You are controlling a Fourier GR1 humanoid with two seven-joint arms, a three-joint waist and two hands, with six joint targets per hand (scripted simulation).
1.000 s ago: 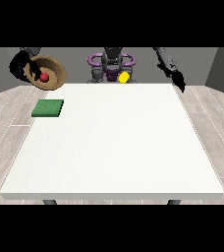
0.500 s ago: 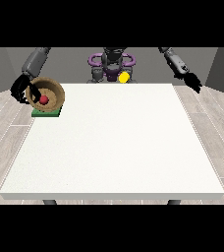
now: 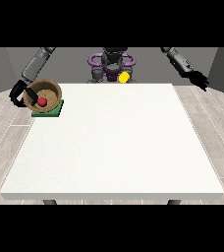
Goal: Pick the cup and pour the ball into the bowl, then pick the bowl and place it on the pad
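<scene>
A wooden bowl (image 3: 50,89) with a red ball (image 3: 42,102) inside rests on the green pad (image 3: 53,111) at the table's left far corner. The hand at the view's left (image 3: 19,93) curls round the bowl's left rim, a finger reaching inside next to the ball. A yellow cup (image 3: 124,78) lies at the table's far edge in front of the robot. The hand at the view's right (image 3: 200,78) hangs beyond the table's right far corner, away from everything, holding nothing.
The white table (image 3: 114,142) fills the middle of the view. The robot's torso (image 3: 112,64) stands behind the far edge. A wood floor lies around the table.
The bowl with the ball has come down and toward the camera onto the green pad, held by the hand at the view's left. The other hand has swung further out to the right.
</scene>
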